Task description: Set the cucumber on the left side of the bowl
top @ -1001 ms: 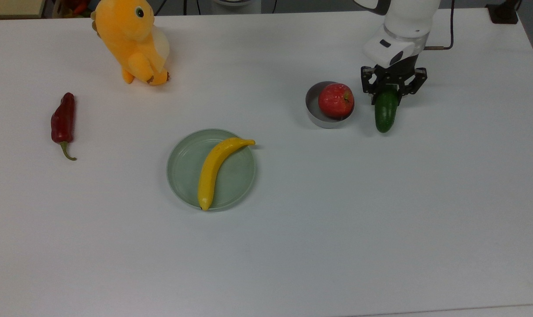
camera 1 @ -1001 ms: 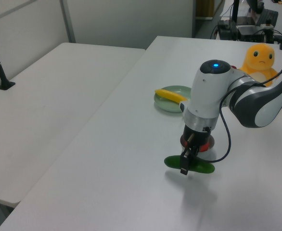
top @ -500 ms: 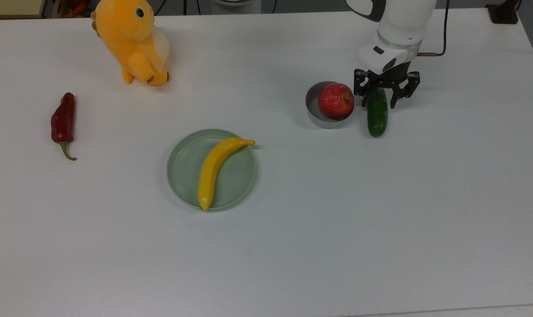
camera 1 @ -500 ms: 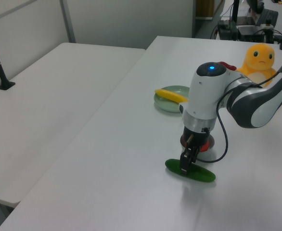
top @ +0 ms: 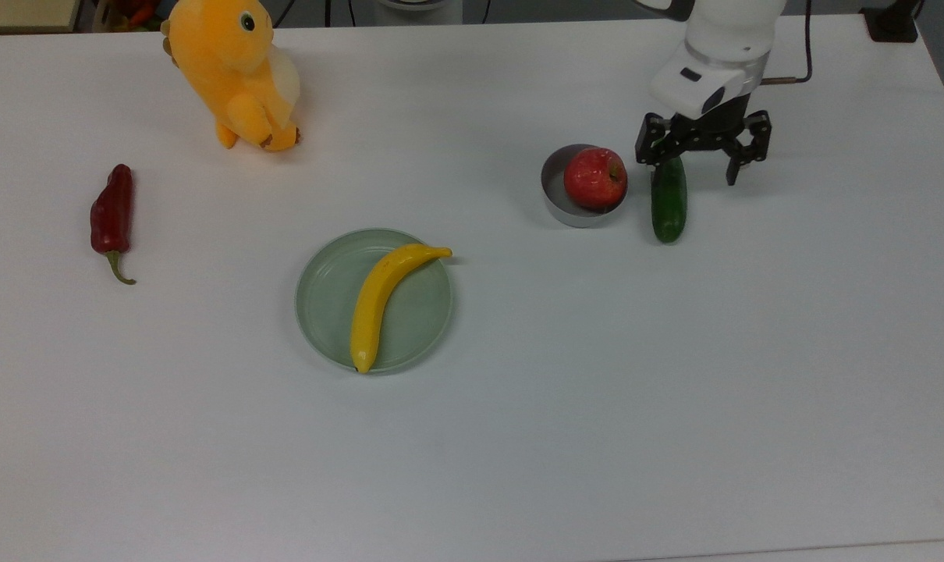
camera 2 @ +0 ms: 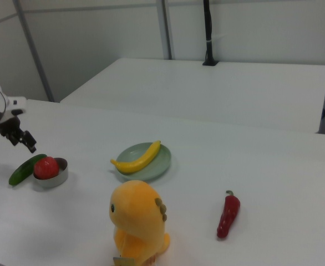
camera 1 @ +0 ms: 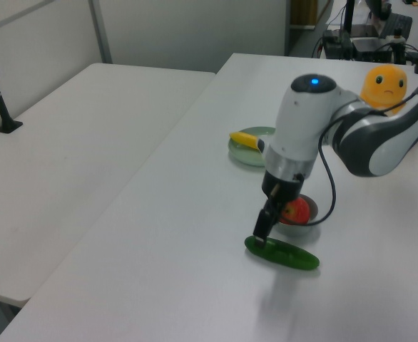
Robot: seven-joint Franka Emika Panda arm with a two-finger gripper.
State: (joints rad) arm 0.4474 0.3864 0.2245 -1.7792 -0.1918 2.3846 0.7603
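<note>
Two fingers: spread wide apart and holding nothing; the gripper (top: 702, 160) hangs just above the far end of the cucumber, one finger (top: 650, 150) near the bowl-side of that end, the other finger (top: 733, 165) out past it
Cucumber: the cucumber (top: 668, 198) lies flat on the counter (top: 597, 406), just beside the bowl on the top view's right, close to its wall though I cannot tell whether they touch; in the right view the cucumber (camera 2: 23, 169) sits at the bowl's left
Task state: judged placed, with the arm free to pull away
Cucumber handling: looks stiff, light and glossy, so probably slippery and apt to roll on its round flank; if it needs regrasping, take it across the middle of its length, fingers on the two long sides
Bowl: the bowl (top: 554, 199) is small, grey metal, and holds a red apple (top: 594, 178) that nearly fills it
Plate: the pale green plate (top: 328, 312), well apart from the bowl toward the top view's lower left, carries a banana (top: 382, 298) laid across it
Beyond the bowl: a red chilli (top: 111, 218) and an orange plush toy (top: 234, 70) stand far off at the top view's left
</note>
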